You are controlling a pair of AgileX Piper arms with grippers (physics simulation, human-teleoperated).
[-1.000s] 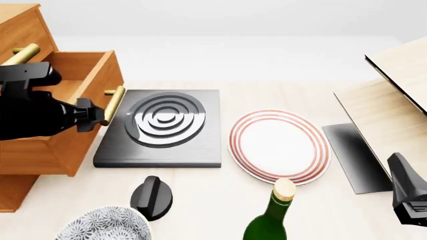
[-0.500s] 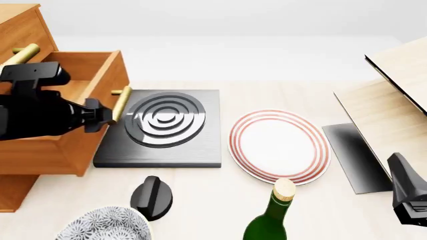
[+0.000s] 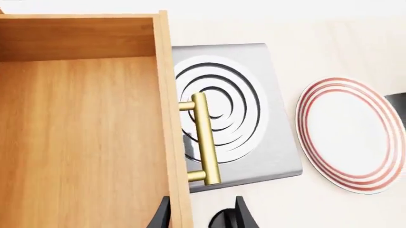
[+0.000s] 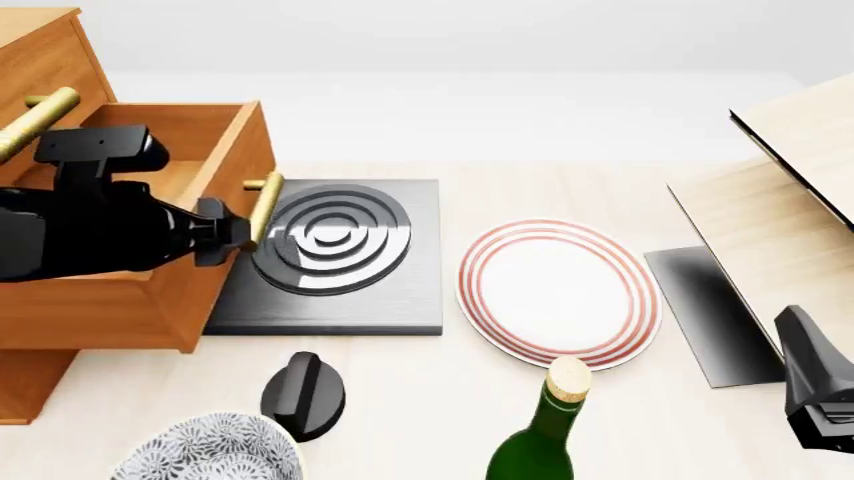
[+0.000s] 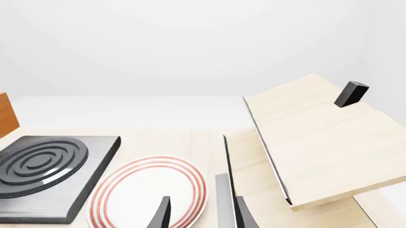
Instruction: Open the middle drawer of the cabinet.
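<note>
The cabinet (image 4: 38, 50) stands at the far left, orange-brown wood. Its middle drawer (image 4: 134, 290) is pulled far out, and its inside (image 3: 82, 133) is bare wood. The brass bar handle (image 4: 263, 210) (image 3: 206, 142) sits on the drawer's front panel. My left gripper (image 4: 230, 236) (image 3: 201, 216) is open. One finger is inside the front panel and the other is outside, past the handle's end. Above it, the top drawer's handle (image 4: 34, 115) sticks out. My right gripper (image 4: 797, 330) (image 5: 201, 216) hangs open at the near right, holding nothing.
A dark ringed burner slab (image 4: 327, 255) lies right beside the drawer front. A red-rimmed plate (image 4: 558, 290) is in the middle. A green bottle (image 4: 547, 435), a black knob-like object (image 4: 304, 395) and a patterned bowl (image 4: 207, 450) are near the front. A pale wood box (image 4: 787, 190) stands at the right.
The middle drawer has slid further out to the right, and my left gripper has moved right with it. The right arm has stayed still.
</note>
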